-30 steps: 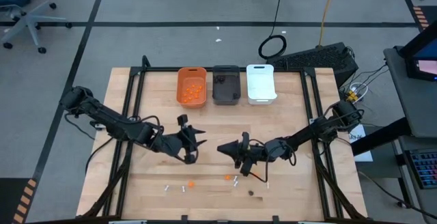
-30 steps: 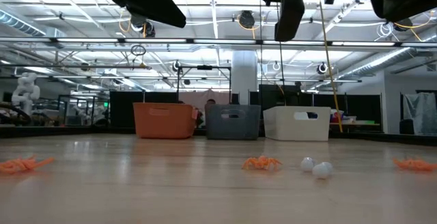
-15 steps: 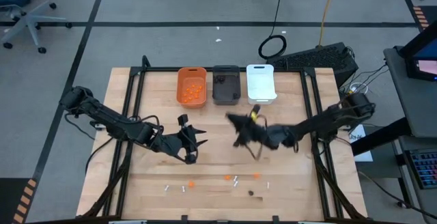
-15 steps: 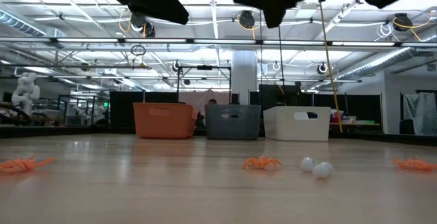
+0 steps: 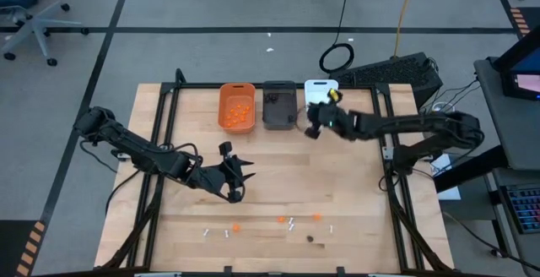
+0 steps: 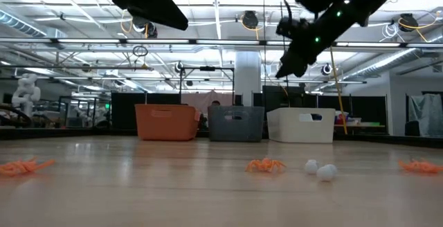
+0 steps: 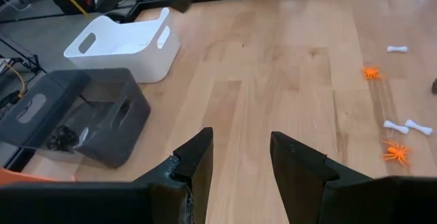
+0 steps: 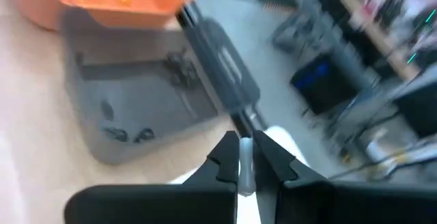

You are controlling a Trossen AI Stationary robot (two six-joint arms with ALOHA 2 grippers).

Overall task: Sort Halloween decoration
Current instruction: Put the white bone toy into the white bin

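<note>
While the right gripper [image 5: 313, 127] hangs at the white bin [image 5: 324, 87], its fingers are clamped on a small white stick [image 8: 245, 172] running lengthwise between them; the bin lies directly below. The left gripper [image 5: 239, 178] waits half-open, empty, mid-surface.

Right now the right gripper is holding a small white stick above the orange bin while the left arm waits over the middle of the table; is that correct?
Not quite: the right gripper, shut on a small white stick, is at the white bin, not the orange bin, as the high view shows. The left gripper does wait over mid-table.
</note>
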